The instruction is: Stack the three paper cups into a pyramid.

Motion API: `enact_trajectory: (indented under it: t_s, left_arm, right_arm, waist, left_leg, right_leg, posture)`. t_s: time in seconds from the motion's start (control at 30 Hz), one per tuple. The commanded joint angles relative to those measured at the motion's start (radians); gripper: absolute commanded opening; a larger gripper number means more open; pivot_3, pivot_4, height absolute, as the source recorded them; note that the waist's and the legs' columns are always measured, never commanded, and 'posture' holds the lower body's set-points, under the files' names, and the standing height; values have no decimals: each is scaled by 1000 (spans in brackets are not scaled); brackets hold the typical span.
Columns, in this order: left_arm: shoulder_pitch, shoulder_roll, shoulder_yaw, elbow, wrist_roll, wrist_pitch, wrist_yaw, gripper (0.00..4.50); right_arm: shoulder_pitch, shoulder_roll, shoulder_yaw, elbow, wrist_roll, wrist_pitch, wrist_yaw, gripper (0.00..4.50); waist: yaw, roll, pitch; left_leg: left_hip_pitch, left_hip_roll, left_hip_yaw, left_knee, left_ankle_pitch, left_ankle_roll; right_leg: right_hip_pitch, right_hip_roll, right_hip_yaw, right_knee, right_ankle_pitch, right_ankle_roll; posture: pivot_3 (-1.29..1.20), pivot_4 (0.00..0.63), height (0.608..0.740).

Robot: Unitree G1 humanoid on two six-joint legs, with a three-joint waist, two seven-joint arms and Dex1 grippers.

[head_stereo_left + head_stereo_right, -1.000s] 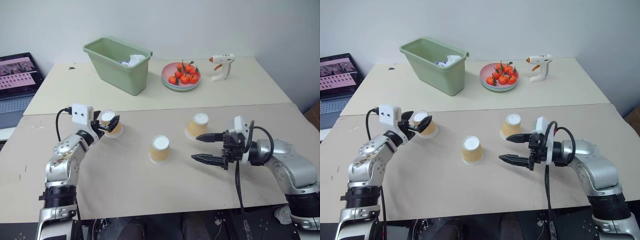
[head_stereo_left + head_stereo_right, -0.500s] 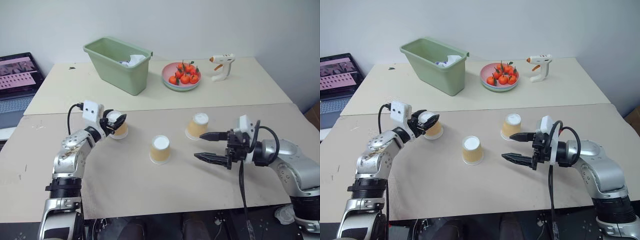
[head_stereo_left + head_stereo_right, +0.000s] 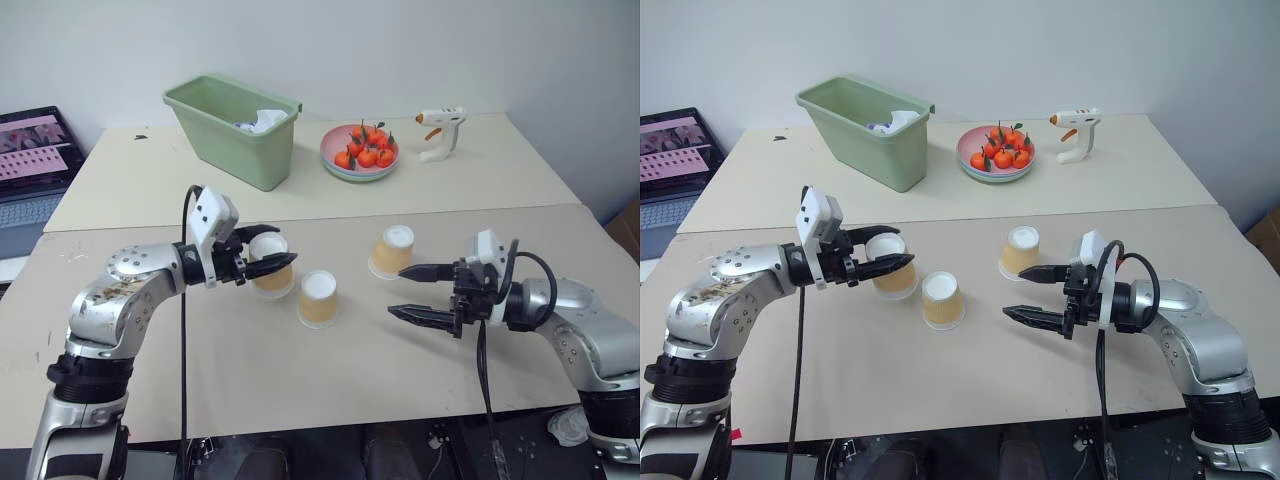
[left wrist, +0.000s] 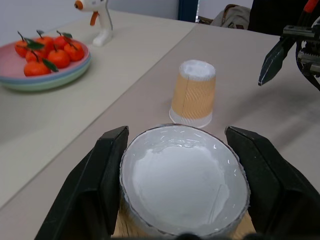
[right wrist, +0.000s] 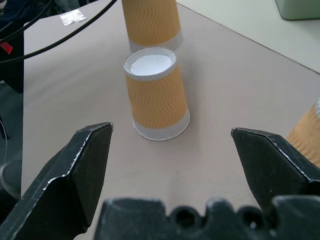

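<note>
Three tan-orange paper cups stand upside down, white bases up, on the brown table. My left gripper (image 3: 272, 250) is shut on the left cup (image 3: 270, 278), a finger on each side of it (image 4: 182, 187), right beside the middle cup (image 3: 319, 297). Whether the held cup touches the table I cannot tell. The third cup (image 3: 393, 250) stands further right. My right gripper (image 3: 397, 290) is open and level, pointing left between the middle and right cups. The right wrist view has the middle cup (image 5: 156, 95) ahead of its fingers and the held cup (image 5: 151, 22) behind it.
On the far beige table stand a green bin (image 3: 235, 130), a pink plate of mandarins (image 3: 360, 155) and a white glue gun (image 3: 440, 130). A laptop (image 3: 30, 165) sits off the left edge. The near part of the brown table is free.
My left gripper carried the left cup right, up to the middle cup, turning to point right. The right gripper stayed where it was.
</note>
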Motion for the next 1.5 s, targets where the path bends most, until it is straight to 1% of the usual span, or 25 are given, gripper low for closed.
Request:
enact_trajectory:
  t_s: [0.03,0.27,0.47,0.8,1.2,1.23,1.33,1.5]
  left_arm:
    - [18,27,-2,-79,-12,4,-16,3136]
    - [48,13,-5,-112,-32,18,0,3136]
    - [95,6,-24,-127,-14,8,19,3136]
    - [159,-14,-5,-168,-40,18,62,3136]
    - [172,-34,12,-171,-70,32,89,3136]
    - [173,-36,17,-171,-79,36,93,3622]
    - [168,-39,13,-166,-41,16,135,4434]
    - [164,-62,39,-171,-78,11,146,4434]
  right_arm:
    - [-12,-17,-26,-25,15,2,-2,4500]
    - [-21,-21,-21,-23,17,3,-1,4500]
    - [-15,-23,-24,-27,20,3,-1,4500]
    - [-21,-25,-20,-18,19,5,3,4500]
    - [-35,-35,-17,-5,18,9,20,4500]
    - [-36,-36,-16,-5,18,10,21,4500]
    - [-40,-40,-15,-2,19,12,23,4500]
    - [-49,-48,-14,7,21,15,29,4500]
  waist:
    - [2,0,0]
    - [5,0,0]
    - [3,0,0]
    - [5,0,0]
    - [7,0,0]
    - [7,0,0]
    - [6,0,0]
    - [6,0,0]
  left_leg:
    - [0,0,0,0,0,0]
    - [0,0,0,0,0,0]
    - [0,0,0,0,0,0]
    - [0,0,0,0,0,0]
    - [0,0,0,0,0,0]
    - [0,0,0,0,0,0]
    - [0,0,0,0,0,0]
    - [0,0,0,0,0,0]
  right_leg:
    - [0,0,0,0,0,0]
    - [0,0,0,0,0,0]
    - [0,0,0,0,0,0]
    - [0,0,0,0,0,0]
    - [0,0,0,0,0,0]
    - [0,0,0,0,0,0]
    - [0,0,0,0,0,0]
    - [0,0,0,0,0,0]
  posture:
    - [0,150,725]
    - [0,150,725]
    - [0,150,725]
    - [0,150,725]
    - [0,150,725]
    - [0,150,725]
    - [0,150,725]
    - [0,150,725]
